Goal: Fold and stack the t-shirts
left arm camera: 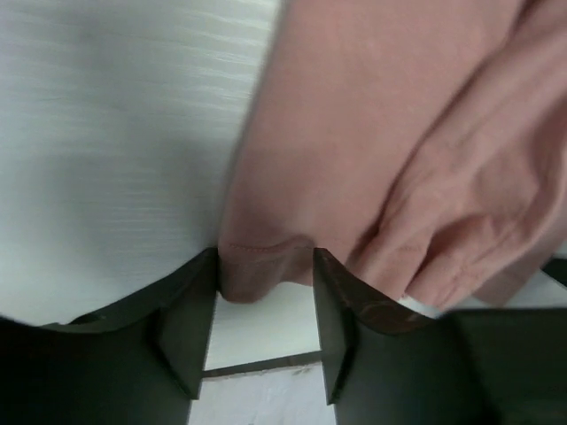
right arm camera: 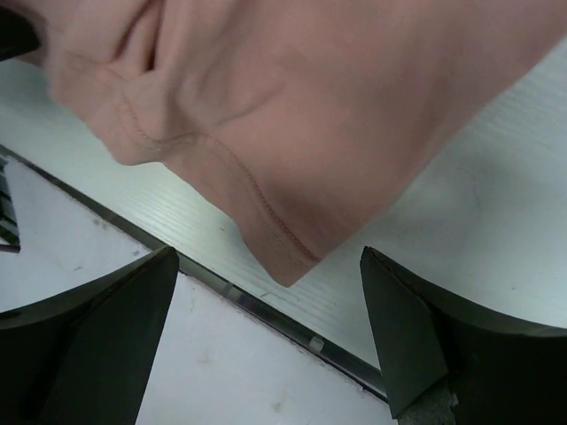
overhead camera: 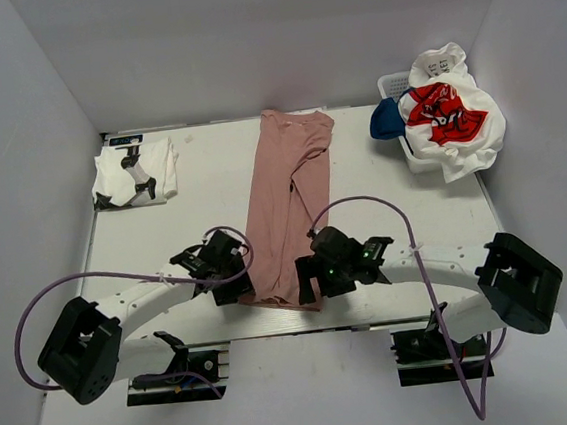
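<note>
A dusty-pink t-shirt [overhead camera: 288, 207] lies folded into a long strip down the middle of the table, hem toward the arms. My left gripper [overhead camera: 241, 294] is at its near left corner. In the left wrist view the hem of the pink shirt [left arm camera: 381, 133] bulges between the tips of the left gripper [left arm camera: 266, 266], whose jaws still stand apart. My right gripper [overhead camera: 307, 291] is at the near right corner. Its wrist view shows the right gripper [right arm camera: 268, 257] wide open, with the corner of the pink shirt [right arm camera: 292, 106] just beyond its tips.
A folded white tee with dark print [overhead camera: 135, 173] lies at the far left. At the far right, a white basket [overhead camera: 392, 86] holds a crumpled white tee with red graphic [overhead camera: 450, 116] and a navy tee [overhead camera: 387, 120]. The table's near edge [right arm camera: 266, 310] runs under both grippers.
</note>
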### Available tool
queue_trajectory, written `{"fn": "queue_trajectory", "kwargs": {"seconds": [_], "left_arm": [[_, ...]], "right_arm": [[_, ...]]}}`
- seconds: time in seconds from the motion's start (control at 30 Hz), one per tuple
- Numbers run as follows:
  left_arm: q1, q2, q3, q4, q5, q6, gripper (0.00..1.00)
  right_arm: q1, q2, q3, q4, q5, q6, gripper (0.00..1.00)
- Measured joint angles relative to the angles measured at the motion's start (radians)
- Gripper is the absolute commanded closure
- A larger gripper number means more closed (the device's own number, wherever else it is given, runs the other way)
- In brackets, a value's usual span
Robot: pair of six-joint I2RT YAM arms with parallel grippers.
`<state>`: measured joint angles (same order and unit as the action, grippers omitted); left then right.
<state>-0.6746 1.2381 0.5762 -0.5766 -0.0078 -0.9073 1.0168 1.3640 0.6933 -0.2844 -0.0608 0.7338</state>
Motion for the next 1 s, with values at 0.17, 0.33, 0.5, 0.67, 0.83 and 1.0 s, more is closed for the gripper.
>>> {"fn": "queue_trajectory", "kwargs": {"seconds": [0.17,0.33,0.5,0.67,0.83,1.0], "left_arm": [[0.003,-0.016,-0.055,0.099,0.078,0.000,0.81],[0.004,-0.003,-0.066,0.143,0.122,0.002,1.00],[-0.010,-0.007,-0.071,0.154,0.140,0.005,1.00],[-0.023,-0.097,-0.127,0.128,0.201,0.004,1.00],[-0.039,-0.161,-0.111,0.075,0.246,0.026,1.00],[-0.032,-0.064,0.040,0.055,0.249,0.062,1.00]], "right_arm": [[0.024,0.052,-0.006,0.011,0.014,0.041,0.43],[0.033,0.074,-0.008,0.019,0.029,0.060,0.77],[0.034,0.075,-0.011,0.008,0.041,0.070,1.00],[0.056,-0.046,-0.046,-0.076,0.074,0.071,1.00],[0.064,-0.180,-0.064,-0.090,0.080,0.045,1.00],[0.056,-0.136,-0.011,-0.098,0.155,0.018,1.00]]}}
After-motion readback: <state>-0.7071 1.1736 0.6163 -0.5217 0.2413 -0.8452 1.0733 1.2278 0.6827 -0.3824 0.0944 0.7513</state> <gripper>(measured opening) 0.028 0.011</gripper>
